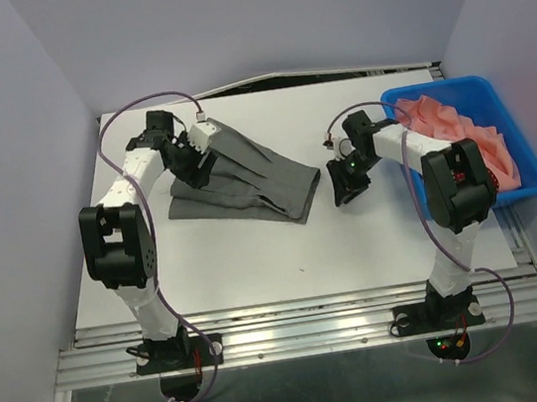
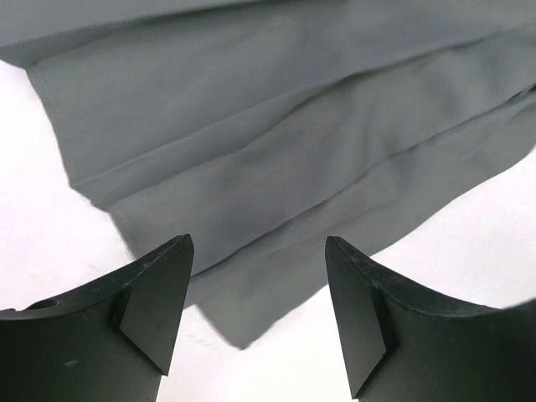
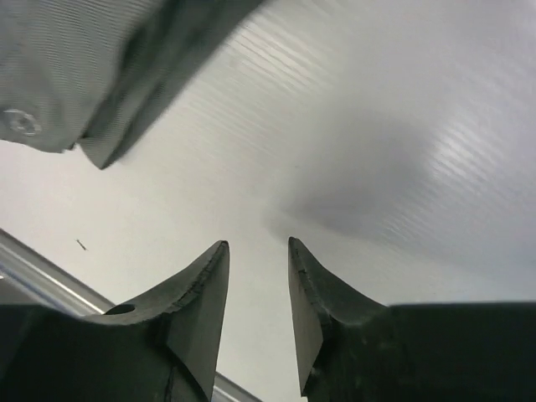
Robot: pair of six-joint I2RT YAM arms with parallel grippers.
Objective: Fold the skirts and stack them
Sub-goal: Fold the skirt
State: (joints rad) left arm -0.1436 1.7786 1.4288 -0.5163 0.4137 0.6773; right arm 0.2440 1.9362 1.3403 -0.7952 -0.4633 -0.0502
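The dark grey skirt [image 1: 245,179] lies rumpled and partly folded on the white table, left of centre. My left gripper [image 1: 191,172] hangs over its left end, open and empty. In the left wrist view the skirt [image 2: 276,142] fills the upper part and the gripper [image 2: 260,251] is just above a corner of it. My right gripper [image 1: 347,190] is just right of the skirt's right end, jaws a little apart and empty [image 3: 258,244]. That view shows the skirt's edge [image 3: 75,67] at the top left. A salmon-red cloth [image 1: 463,129] lies in the bin; I see no dots on it.
A blue plastic bin [image 1: 532,186] stands at the table's right edge, beside the right arm. The white table [image 1: 287,258] ends at a metal rail at the front. Grey walls close in on the left, back and right.
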